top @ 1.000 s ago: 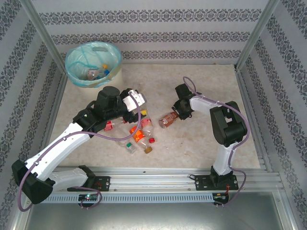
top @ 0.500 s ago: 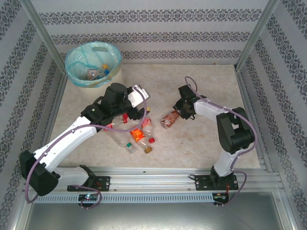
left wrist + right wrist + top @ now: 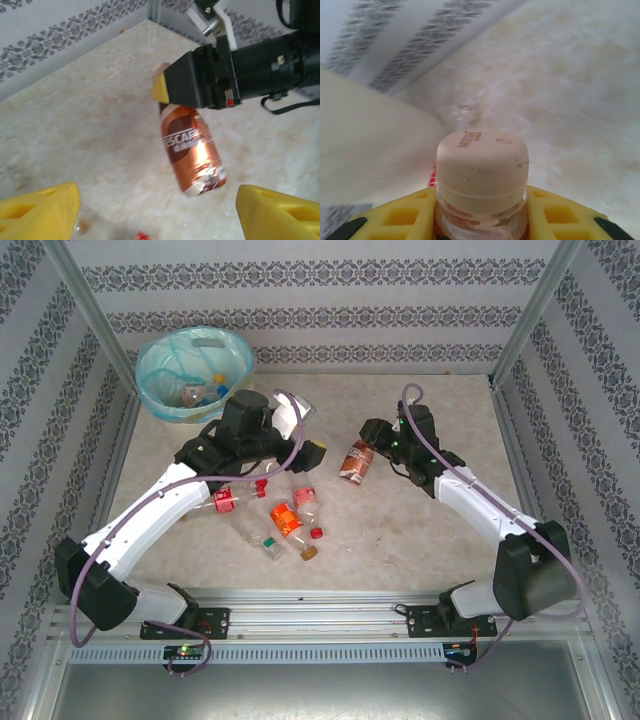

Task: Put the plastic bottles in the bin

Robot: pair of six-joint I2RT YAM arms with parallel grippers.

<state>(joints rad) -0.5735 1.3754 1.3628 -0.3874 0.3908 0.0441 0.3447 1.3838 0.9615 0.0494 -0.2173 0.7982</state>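
Few bottles (image 3: 195, 390) in bin (image 3: 238, 385) at 11 o'clock. Right fingers (image 3: 395, 216) clamp brown bottle (image 3: 354, 462) mid-air; left fingers (image 3: 35, 207) spread, empty. About six loose bottles (image 3: 285, 518) left on surface (image 3: 420, 530).

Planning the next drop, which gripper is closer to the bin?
Left. The left gripper, open, is right of the bin; the right gripper, shut on a brown-labelled bottle, is farther right.

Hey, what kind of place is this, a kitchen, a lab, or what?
Probably a robot test cell, not a home: the left arm and right arm are bolted to an aluminium rail, and wallpaper-patterned panels box in a marble-look table holding plastic bottles and a lined bin.
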